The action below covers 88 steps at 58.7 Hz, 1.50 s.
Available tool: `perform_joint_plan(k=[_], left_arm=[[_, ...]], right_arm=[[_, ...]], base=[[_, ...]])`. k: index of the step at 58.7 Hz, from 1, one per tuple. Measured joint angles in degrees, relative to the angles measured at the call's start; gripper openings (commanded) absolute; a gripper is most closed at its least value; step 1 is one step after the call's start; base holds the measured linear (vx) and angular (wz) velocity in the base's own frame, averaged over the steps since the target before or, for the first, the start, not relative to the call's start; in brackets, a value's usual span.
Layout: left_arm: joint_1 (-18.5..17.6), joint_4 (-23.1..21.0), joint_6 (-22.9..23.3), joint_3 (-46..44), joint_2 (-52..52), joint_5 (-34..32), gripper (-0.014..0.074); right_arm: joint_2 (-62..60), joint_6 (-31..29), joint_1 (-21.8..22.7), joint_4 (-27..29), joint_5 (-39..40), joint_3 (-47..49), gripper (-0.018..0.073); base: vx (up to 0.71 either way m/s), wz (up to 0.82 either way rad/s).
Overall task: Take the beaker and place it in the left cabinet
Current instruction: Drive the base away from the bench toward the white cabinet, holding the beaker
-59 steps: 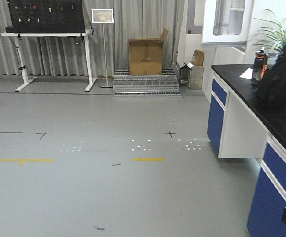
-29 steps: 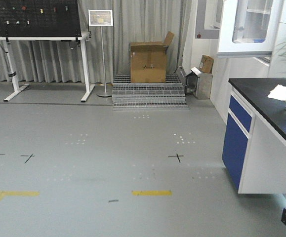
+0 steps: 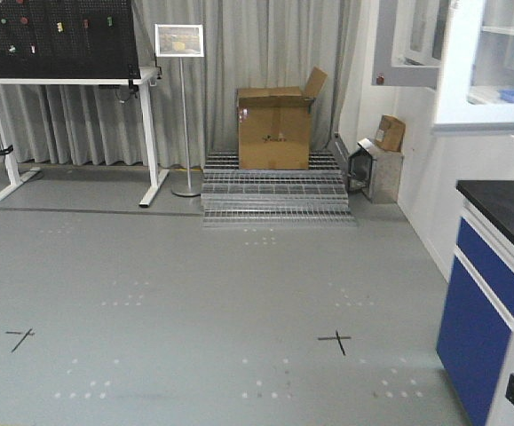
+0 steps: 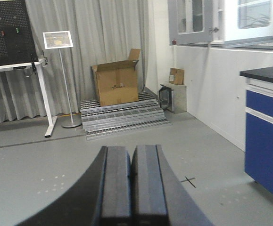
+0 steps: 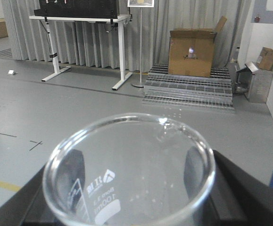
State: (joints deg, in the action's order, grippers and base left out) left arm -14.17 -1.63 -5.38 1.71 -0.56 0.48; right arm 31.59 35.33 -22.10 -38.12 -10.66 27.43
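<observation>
The grey floor (image 3: 194, 293) bears black cross marks (image 3: 335, 339) and clusters of white dots. Beyond the blue-fronted bench's (image 3: 487, 302) far corner lie stacked metal gratings (image 3: 274, 197), a sign stand (image 3: 185, 190) and a white-legged table (image 3: 148, 133).

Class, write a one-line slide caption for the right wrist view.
Right gripper holds the clear beaker; a cardboard box on metal grating stands ahead.

Box (image 3: 274, 129) on grating (image 3: 274, 197); sign stand (image 3: 179, 41) left; counter (image 3: 503, 202) right.
</observation>
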Motion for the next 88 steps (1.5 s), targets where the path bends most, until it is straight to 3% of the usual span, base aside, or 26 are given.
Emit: perform_joint_plan(k=[88], left_arm=[[0.0,0.0,0.0,0.0,0.0,0.0,0.0001]], right_arm=[[0.0,0.0,0.0,0.0,-0.1,0.0,-0.0006]], base=[[0.75,0.00]])
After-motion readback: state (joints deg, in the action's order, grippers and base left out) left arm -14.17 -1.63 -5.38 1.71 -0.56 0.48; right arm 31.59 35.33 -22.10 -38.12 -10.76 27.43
